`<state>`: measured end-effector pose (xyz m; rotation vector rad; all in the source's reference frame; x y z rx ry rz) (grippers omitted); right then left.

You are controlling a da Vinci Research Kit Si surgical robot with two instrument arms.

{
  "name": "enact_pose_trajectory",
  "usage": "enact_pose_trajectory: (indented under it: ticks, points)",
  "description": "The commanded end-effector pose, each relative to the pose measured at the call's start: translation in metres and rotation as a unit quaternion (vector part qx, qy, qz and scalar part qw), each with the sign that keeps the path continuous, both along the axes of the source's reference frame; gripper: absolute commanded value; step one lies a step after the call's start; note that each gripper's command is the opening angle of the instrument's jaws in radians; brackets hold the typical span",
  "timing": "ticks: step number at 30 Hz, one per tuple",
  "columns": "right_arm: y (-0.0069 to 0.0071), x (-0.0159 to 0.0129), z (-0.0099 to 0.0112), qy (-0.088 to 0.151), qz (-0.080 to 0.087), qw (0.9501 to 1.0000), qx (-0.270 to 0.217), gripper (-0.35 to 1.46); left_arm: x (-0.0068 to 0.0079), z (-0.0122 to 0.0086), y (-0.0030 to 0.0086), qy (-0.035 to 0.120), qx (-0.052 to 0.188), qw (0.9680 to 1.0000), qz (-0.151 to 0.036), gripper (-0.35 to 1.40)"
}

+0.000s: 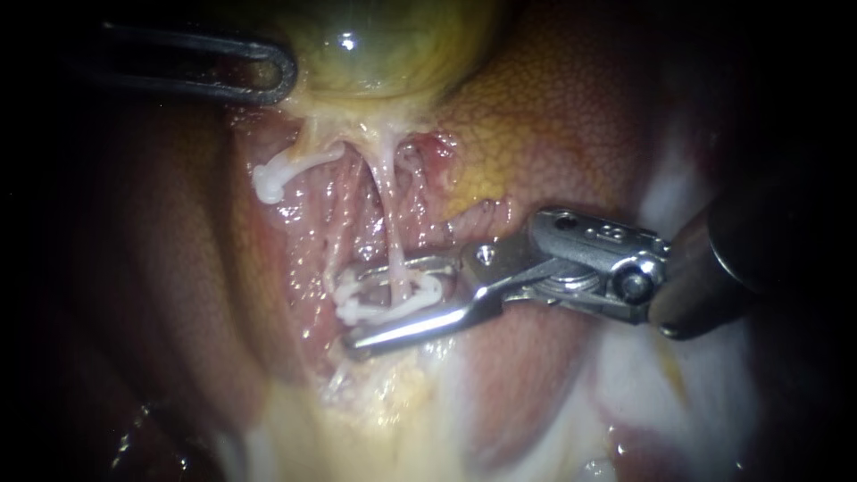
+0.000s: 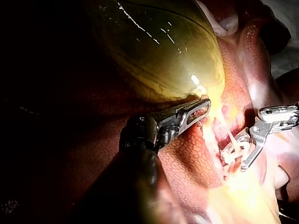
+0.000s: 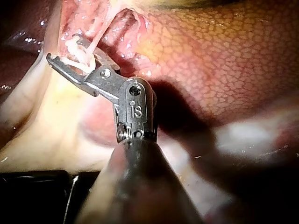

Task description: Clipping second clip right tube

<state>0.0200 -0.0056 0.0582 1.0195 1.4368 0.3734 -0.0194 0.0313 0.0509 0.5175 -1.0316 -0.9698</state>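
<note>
Red-brown, finely mottled liver (image 1: pixel 553 116): fills the endoscope view from 9 o'clock round to 3 o'clock, with a yellow patch just right of centre and pale, glistening tissue toward 5 o'clock.

Green-yellow gallbladder (image 1: pixel 384 45): at 12 o'clock, smooth and shiny. Its lower edge draws down into pale strands over a raw pink bed at the centre.

Right instrument (image 1: pixel 351 310): bright metal, entering from 3 o'clock. Its two long jaws are spread just below centre, toward 7 o'clock, one on each side of the right tube. The right wrist view shows the same straddle, with white material in the gap.

Left instrument (image 1: pixel 284 78): dark, entering from 10 o'clock. Its slotted jaws are pressed together on the lower edge of the gallbladder. The left wrist view shows the tips buried in yellowish tissue there.

Right tube (image 1: pixel 386 219): thin and pale pink. It runs from the gallbladder's lower edge straight toward 6 o'clock and passes between the right instrument's jaws.

Left tube (image 1: pixel 308 161): short and whitish, angling toward 8 o'clock.

White clip (image 1: pixel 393 299): lies across the right tube inside the jaw gap. Whether it is one piece or two cannot be told.

Second white clip (image 1: pixel 266 183): sits on the end of the left tube, well apart from both instruments.
</note>
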Motion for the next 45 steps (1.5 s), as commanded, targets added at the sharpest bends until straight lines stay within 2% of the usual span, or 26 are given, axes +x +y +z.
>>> enact_pose_trajectory:
  ticks: [1, 8, 16, 28, 30, 32, 35, 45]
  points:
    - [0.0, 0.0, -0.0004, 0.002, -0.002, 1.0, -0.004, 0.3, 0.0, 0.0, 0.0, 0.0, 0.0, 1.0, 0.0, -0.35]
    - [0.0002, 0.0, -0.0022, 0.014, -0.002, 0.9998, -0.01, 0.27, 0.0, -0.0001, 0.0, 0.0, 0.0, 1.0, 0.0, -0.35]
    - [0.0005, -0.0001, -0.0026, 0.018, 0.0, 0.9998, -0.01, 0.17, 0.0, -0.0001, 0.0, 0.0, 0.0, 1.0, 0.0, -0.35]
    - [0.0012, -0.0002, -0.0028, 0.017, 0.002, 0.9998, -0.008, -0.22, 0.0, -0.0001, 0.0, 0.0, 0.0, 1.0, 0.0, -0.35]
    - [0.0013, -0.0002, -0.0028, 0.017, 0.002, 0.9998, -0.008, -0.35, 0.0, -0.0001, 0.0, 0.0, 0.0, 1.0, 0.0, -0.35]
    - [0.0013, -0.0002, -0.0027, 0.015, 0.001, 0.9999, -0.002, -0.35, 0.0, -0.0001, 0.0, 0.0, 0.0, 1.0, 0.0, -0.35]
    - [0.0014, -0.0002, -0.0024, -0.001, 0.012, 0.9998, 0.013, -0.35, 0.0, -0.0001, 0.0, 0.0, 0.0, 1.0, 0.0, -0.35]
    - [0.0012, -0.0002, -0.0021, -0.003, 0.011, 0.9998, 0.017, -0.35, -0.0001, -0.0001, 0.0, 0.0, 0.0, 1.0, 0.0, -0.35]
